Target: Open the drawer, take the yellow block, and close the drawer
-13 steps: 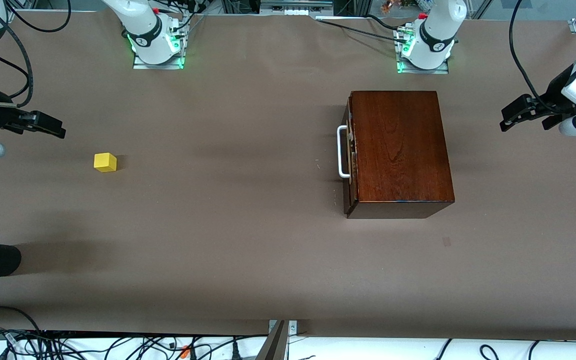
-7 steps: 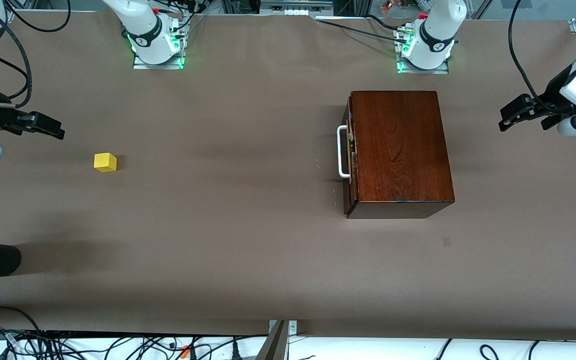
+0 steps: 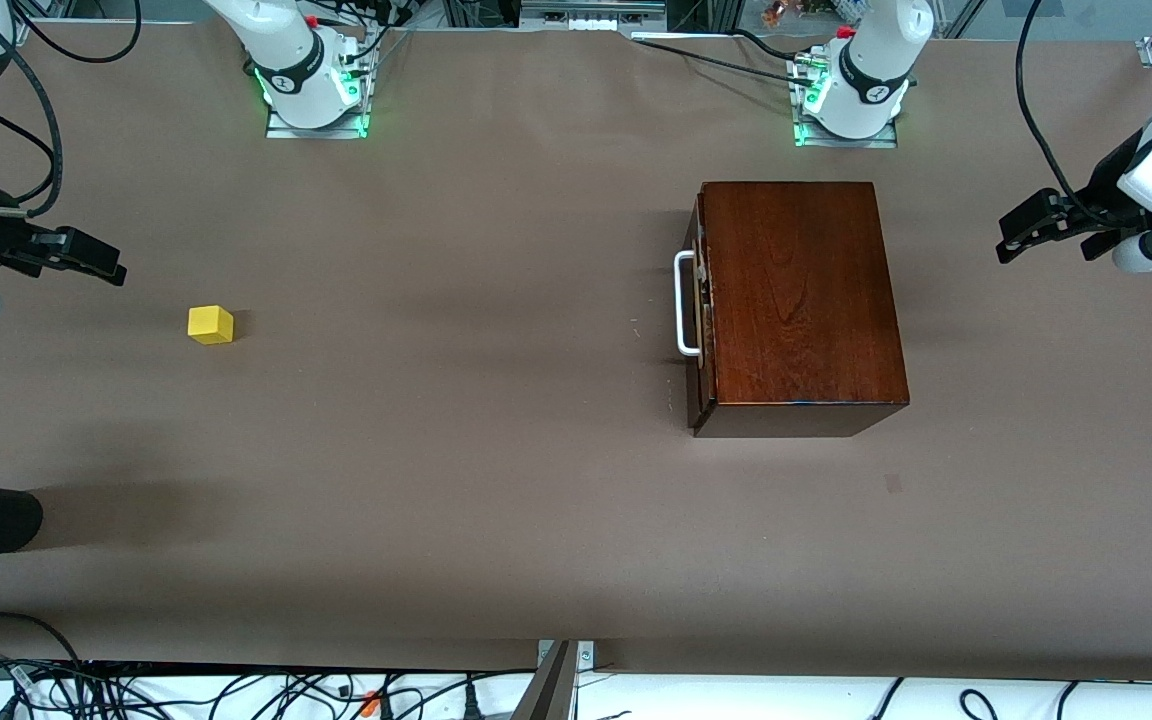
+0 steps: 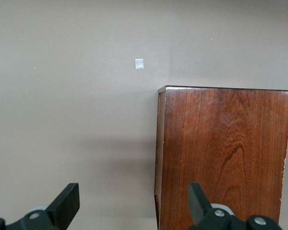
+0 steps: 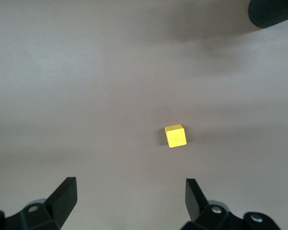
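Two glossy white jointed arms rise from metal base plates lit green, black bands ringing their lower joints. Black cables trail along them. Matte black wedge-shaped fingers (image 5: 62,199) carry small silver screws.

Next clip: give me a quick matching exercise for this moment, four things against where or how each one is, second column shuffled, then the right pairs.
Things:
1. block
2. drawer
3. left hand
4. right hand

States:
A. shut, flush with the box
B. open and empty, in the air at the left arm's end of the table
C. open and empty, in the air at the right arm's end of the table
D. lying on the bare table, outside the box

Pairs: 1-D, 2-A, 3-B, 4-C
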Controlling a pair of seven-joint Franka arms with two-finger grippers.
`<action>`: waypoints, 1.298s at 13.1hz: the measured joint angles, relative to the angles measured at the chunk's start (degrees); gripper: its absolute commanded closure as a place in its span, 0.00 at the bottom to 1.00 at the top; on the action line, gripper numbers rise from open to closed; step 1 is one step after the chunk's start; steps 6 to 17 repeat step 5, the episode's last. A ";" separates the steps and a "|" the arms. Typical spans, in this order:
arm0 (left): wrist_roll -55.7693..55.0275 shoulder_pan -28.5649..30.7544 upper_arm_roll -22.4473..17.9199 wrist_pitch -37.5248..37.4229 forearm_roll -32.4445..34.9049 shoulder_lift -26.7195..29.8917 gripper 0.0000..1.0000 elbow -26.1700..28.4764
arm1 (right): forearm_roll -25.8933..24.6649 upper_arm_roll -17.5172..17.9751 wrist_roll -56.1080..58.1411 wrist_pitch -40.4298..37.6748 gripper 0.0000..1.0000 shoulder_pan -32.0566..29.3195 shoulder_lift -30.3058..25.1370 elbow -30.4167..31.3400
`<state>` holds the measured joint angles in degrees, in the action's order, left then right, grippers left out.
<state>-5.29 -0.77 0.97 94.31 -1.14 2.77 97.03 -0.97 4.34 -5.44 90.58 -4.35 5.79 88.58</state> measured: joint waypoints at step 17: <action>0.00 0.00 0.00 -0.12 0.00 -0.01 0.00 -0.02 | 0.00 0.14 0.00 -0.04 0.00 0.00 -0.57 0.04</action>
